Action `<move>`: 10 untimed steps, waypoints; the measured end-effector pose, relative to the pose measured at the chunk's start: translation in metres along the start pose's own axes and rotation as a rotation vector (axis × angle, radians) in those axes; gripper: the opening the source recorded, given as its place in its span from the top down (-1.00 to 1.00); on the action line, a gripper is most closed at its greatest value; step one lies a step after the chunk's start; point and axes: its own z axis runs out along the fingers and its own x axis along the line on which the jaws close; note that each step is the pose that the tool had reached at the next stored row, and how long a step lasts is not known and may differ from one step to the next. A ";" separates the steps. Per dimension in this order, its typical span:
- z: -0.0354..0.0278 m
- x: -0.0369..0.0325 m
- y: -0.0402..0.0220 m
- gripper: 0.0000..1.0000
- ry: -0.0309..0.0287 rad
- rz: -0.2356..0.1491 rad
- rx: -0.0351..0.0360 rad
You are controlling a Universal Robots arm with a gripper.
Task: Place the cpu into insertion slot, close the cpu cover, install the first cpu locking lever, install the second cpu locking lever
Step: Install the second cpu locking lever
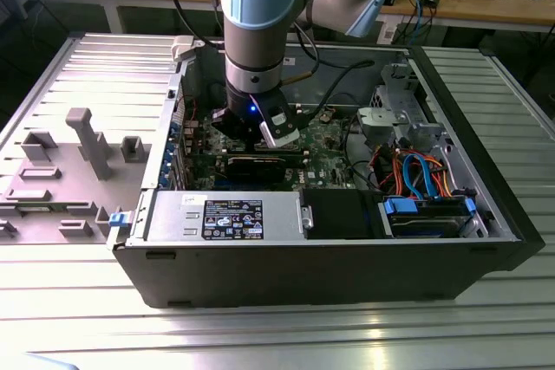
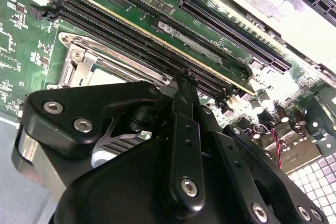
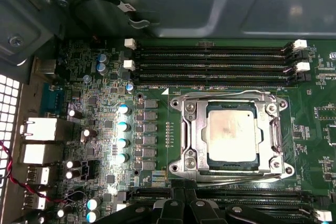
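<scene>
In the first wrist view the cpu (image 3: 231, 134), a pale silvery-tan square, lies flat in the insertion slot (image 3: 230, 165) on the green motherboard. The silvery cpu cover (image 3: 192, 129) lies down around it, and the chip shows through its window. My gripper (image 3: 185, 195) is beside the socket's edge, over the black slots, with its black fingers together and nothing between them. In the second wrist view the gripper (image 2: 187, 80) has its tips over the long slots, and a corner of the socket frame (image 2: 79, 66) lies beside it. In the exterior view the gripper (image 1: 260, 146) hangs low inside the open computer case.
Long black memory slots (image 3: 210, 61) run beside the socket, with capacitors (image 3: 123, 135) and rear ports (image 3: 39, 129) further off. The case holds a power supply (image 1: 225, 214) and a drive cage with coloured cables (image 1: 416, 171). A grey fixture (image 1: 87, 140) stands at the exterior view's left.
</scene>
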 end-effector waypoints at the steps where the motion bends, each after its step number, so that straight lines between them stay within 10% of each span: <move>1: 0.0000 0.0000 0.0000 0.78 0.0000 0.000 0.0000; 10: 0.0022 0.0000 -0.0004 0.78 0.0000 0.000 -0.0011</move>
